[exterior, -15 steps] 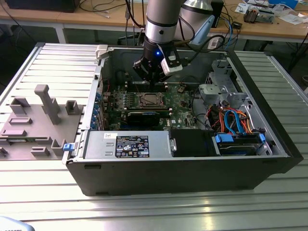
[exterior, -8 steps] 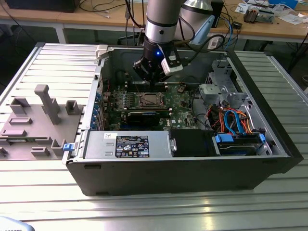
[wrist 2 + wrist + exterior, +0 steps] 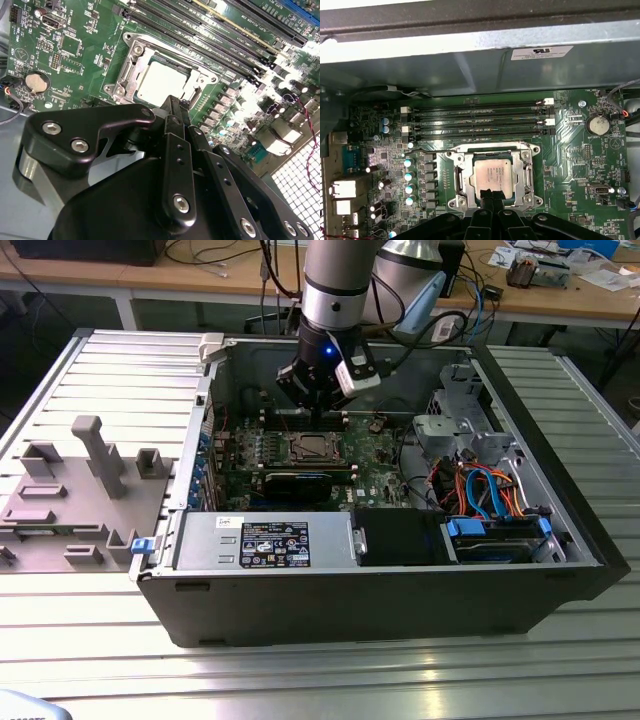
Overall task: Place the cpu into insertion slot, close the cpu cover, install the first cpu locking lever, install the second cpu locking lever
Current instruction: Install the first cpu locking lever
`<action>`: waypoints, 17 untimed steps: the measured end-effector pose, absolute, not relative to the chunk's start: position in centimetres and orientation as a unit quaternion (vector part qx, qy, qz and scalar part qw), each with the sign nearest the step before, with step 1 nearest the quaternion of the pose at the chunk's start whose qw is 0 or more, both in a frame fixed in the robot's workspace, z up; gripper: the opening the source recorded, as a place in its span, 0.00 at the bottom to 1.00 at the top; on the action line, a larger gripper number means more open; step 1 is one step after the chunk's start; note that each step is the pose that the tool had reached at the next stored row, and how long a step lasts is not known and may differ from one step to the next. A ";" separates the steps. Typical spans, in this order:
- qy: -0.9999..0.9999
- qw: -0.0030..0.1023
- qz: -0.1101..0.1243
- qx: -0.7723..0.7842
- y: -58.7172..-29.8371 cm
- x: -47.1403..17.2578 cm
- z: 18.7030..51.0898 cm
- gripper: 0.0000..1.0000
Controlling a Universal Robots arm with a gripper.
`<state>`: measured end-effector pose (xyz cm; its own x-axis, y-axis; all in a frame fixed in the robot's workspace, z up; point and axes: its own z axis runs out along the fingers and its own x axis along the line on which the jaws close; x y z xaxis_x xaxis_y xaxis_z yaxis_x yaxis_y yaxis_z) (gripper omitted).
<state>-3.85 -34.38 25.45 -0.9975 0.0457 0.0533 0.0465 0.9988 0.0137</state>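
1. Gripper (image 3: 491,196), low centre of the first wrist view: I read its two fingers as pressed together with nothing between them, tips hanging at the near edge of the cpu (image 3: 493,176).
2. Cpu: seated in the insertion slot (image 3: 493,175), mid-frame; the cpu cover (image 3: 527,172) appears folded down around it.
3. Locking levers: I can pick out both thin rods, lying down beside the socket frame as if latched.
4. Risk, my judgement: tips so near could scrape the chip lid or slip off a springy lever, which would snap back against the green motherboard (image 3: 580,165).
5. Memory slots (image 3: 480,120) and coin battery (image 3: 597,125), further up.
6. Far: grey case wall (image 3: 470,60). The socket's near edge is hidden behind the gripper.
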 end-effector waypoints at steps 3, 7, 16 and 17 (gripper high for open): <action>-0.999 0.027 -0.007 -0.020 -34.4 -3.9 25.5 0.11; -0.999 0.027 -0.007 -0.017 -34.4 -3.9 25.5 0.11; -1.000 0.027 -0.007 -0.010 -34.4 -3.9 25.5 0.11; -1.000 0.027 -0.007 -0.009 -34.4 -3.9 25.5 0.11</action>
<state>-3.85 -34.38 25.45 -0.9984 0.0184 0.0533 0.0191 0.9997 0.0137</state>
